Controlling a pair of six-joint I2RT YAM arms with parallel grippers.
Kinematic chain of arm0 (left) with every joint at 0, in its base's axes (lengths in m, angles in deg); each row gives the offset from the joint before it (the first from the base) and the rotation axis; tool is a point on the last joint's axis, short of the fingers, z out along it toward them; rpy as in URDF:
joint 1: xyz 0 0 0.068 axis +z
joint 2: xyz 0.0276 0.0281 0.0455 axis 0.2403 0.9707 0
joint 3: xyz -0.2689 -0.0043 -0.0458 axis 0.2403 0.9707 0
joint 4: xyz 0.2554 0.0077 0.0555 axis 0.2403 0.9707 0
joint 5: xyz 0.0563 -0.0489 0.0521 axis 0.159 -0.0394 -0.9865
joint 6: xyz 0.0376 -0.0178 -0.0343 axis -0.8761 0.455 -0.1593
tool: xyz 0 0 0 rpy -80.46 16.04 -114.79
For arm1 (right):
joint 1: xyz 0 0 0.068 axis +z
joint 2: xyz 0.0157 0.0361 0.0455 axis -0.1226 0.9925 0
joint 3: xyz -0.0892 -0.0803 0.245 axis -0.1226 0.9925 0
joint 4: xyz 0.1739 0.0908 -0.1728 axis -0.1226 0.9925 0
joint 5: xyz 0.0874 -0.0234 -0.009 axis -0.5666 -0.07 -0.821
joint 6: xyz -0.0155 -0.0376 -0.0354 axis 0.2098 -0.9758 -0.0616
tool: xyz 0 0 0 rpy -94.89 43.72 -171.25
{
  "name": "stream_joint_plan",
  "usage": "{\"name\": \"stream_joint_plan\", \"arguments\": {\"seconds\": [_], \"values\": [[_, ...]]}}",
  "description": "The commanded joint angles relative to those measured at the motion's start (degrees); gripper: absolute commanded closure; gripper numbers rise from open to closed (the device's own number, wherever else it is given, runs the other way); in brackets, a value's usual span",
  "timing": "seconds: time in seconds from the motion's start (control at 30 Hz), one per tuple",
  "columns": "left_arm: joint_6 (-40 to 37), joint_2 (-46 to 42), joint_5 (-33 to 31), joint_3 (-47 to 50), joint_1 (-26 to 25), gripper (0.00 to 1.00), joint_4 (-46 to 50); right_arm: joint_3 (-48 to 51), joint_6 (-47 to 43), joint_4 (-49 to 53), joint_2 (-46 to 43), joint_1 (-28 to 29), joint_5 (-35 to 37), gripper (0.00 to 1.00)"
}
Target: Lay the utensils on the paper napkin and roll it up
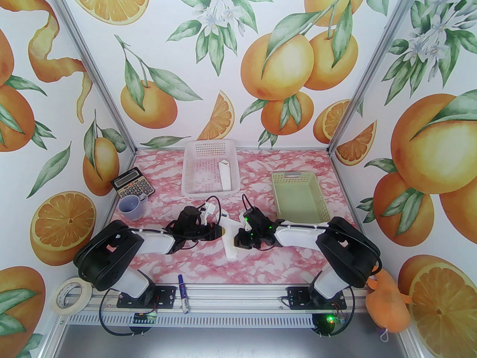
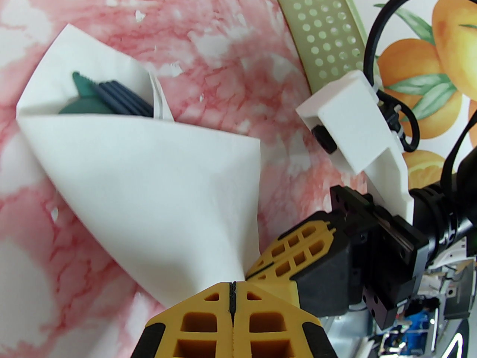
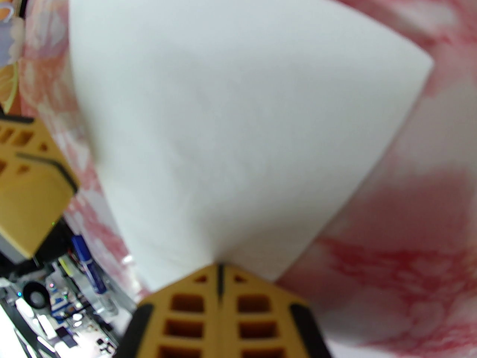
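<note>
**Napkin wrapped around utensils, pinched from both sides**

The paper napkin (image 2: 156,200) is seen mid-table, folded into a loose cone on the pink marbled table (image 1: 298,259). The utensils (image 2: 108,99) are tucked inside it, and only their teal and dark blue tips are exposed at the open end. One napkin corner is clamped in the left gripper (image 2: 233,285), fingers pressed together. The opposite edge is clenched by the right gripper (image 3: 220,270). In the top view most of the napkin shows between both grippers. A white mesh basket (image 1: 188,170) is set just behind it and a green basket (image 1: 277,196) to the back right. A calculator (image 1: 133,187) and mug (image 1: 131,206) are close together at left. A marker pen (image 1: 183,293) is lying on the near rail.
</note>
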Motion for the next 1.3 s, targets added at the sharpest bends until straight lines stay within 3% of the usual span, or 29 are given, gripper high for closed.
{"name": "stream_joint_plan", "arguments": {"seconds": [0.0, 0.23, 0.87, 1.27], "values": [[-1.7, 1.8, -1.3, -1.7, 0.4, 1.00, -3.3, 2.6, -1.0, 8.8, 3.9, 0.4, 6.1, 1.00], [-2.4, 4.0, -3.6, -1.1, 0.6, 1.00, -4.7, 2.6, -1.4, 9.5, 4.0, 0.4, 6.6, 1.00], [-1.3, 9.5, -2.2, -0.9, 4.5, 0.99, -10.7, 2.6, -2.1, 10.6, 4.2, 0.4, 7.3, 1.00], [-3.1, 10.2, -1.5, -3.7, 7.8, 0.94, -9.0, 2.8, -1.8, 10.8, 3.9, 0.4, 7.7, 1.00]]}}
